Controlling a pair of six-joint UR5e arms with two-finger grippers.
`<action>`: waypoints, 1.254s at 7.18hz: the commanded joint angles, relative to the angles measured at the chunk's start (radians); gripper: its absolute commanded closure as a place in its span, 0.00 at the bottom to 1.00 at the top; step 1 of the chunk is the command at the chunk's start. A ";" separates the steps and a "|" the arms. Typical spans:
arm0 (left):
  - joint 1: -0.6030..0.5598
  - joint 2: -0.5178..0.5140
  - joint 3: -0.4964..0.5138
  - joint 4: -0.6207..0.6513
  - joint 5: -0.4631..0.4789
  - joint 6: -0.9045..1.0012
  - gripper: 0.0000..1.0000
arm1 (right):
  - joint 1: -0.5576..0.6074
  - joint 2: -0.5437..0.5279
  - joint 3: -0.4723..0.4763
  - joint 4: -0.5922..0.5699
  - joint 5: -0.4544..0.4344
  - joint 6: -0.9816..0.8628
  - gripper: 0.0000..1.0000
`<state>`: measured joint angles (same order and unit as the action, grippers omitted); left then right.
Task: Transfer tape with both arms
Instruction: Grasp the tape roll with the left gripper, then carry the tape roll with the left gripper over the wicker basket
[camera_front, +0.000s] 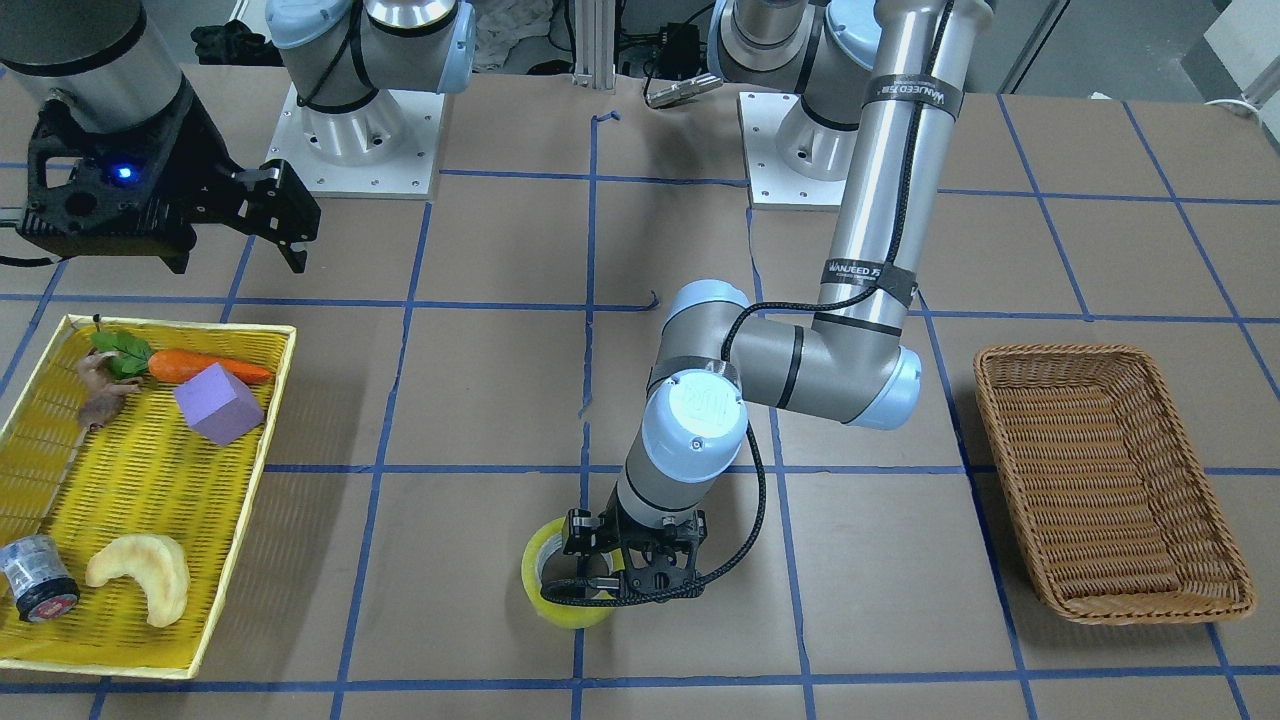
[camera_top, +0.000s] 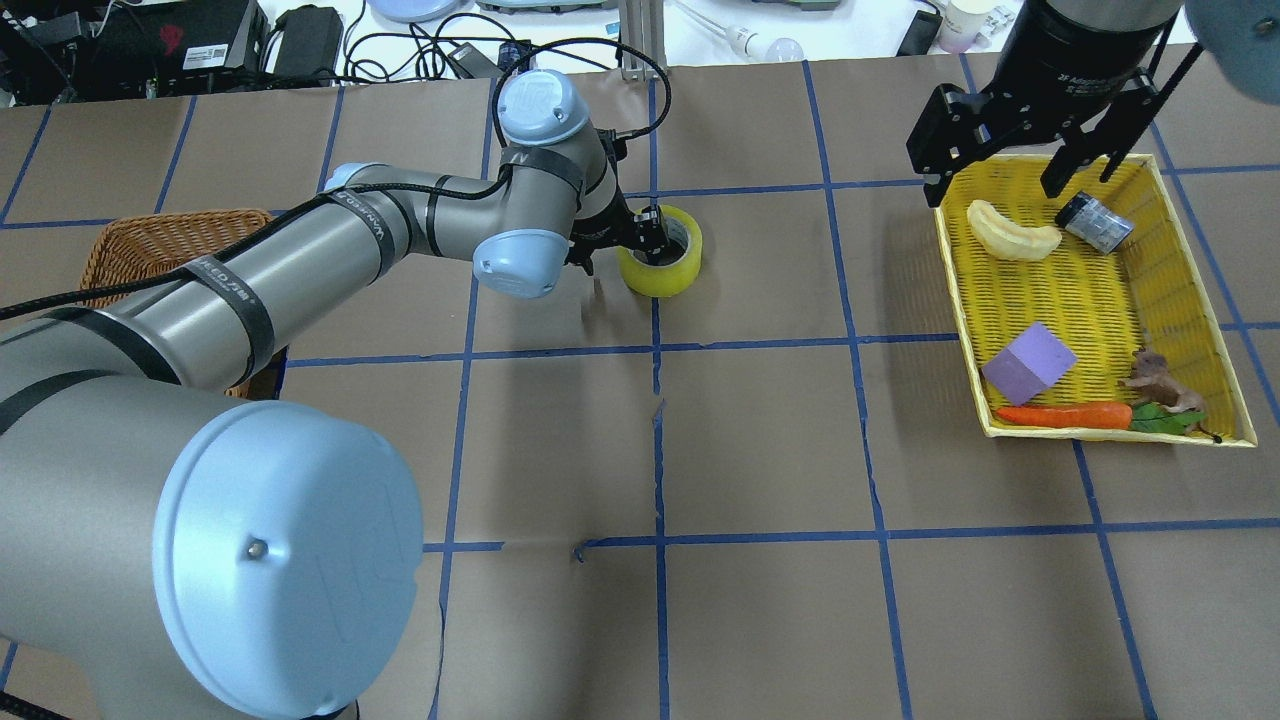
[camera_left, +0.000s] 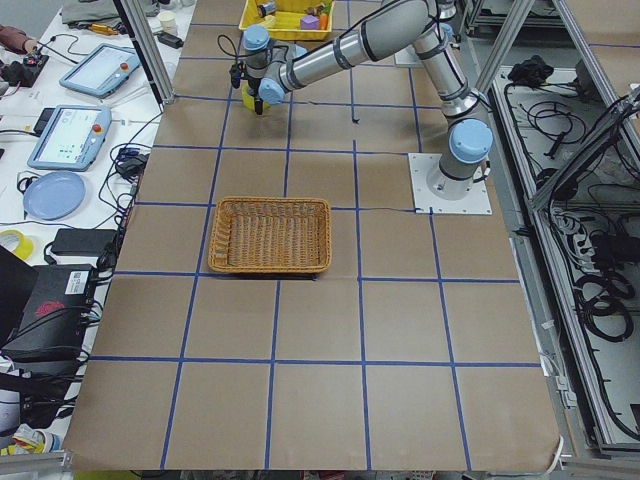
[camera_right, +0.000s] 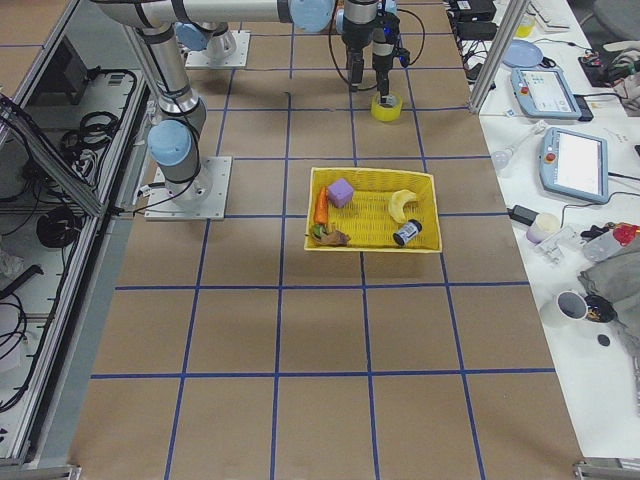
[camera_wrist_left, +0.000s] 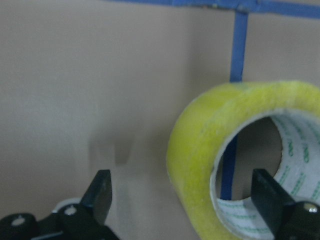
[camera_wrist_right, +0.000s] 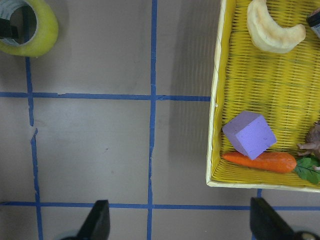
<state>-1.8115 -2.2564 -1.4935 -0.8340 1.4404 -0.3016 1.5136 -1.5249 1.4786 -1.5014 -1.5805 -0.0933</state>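
Observation:
The tape (camera_top: 665, 280), a yellowish roll with a pale core, lies flat on the brown table over a blue line. It also shows in the front view (camera_front: 537, 582) and the right wrist view (camera_wrist_right: 47, 30). My left gripper (camera_top: 650, 235) is open and down at the tape. In the left wrist view the tape (camera_wrist_left: 200, 150) has its wall between the jaws: one finger (camera_wrist_left: 270, 200) sits inside the hole and the other finger (camera_wrist_left: 100, 192) outside. My right gripper (camera_top: 1010, 170) is open and empty, raised over the table beside the yellow tray, away from the tape.
A yellow tray (camera_top: 960, 320) on the robot's right holds a purple cube (camera_top: 1030, 362), a carrot (camera_top: 1065, 415), a pale crescent toy (camera_top: 1012, 232), a small grey cylinder (camera_top: 1095, 222) and a brown figurine (camera_top: 1160, 385). A brown wicker basket (camera_front: 985, 370) stands on the robot's left.

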 joint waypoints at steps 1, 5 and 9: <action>-0.002 0.011 -0.002 -0.010 -0.002 -0.005 1.00 | 0.000 -0.001 0.000 0.000 0.004 -0.002 0.00; 0.087 0.099 0.016 -0.122 0.009 0.028 1.00 | -0.001 0.006 -0.011 -0.017 0.002 -0.013 0.00; 0.354 0.296 0.000 -0.432 0.017 0.309 1.00 | -0.001 0.000 -0.004 -0.020 0.004 -0.013 0.00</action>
<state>-1.5392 -2.0189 -1.4828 -1.1733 1.4542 -0.0294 1.5125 -1.5239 1.4733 -1.5214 -1.5770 -0.1058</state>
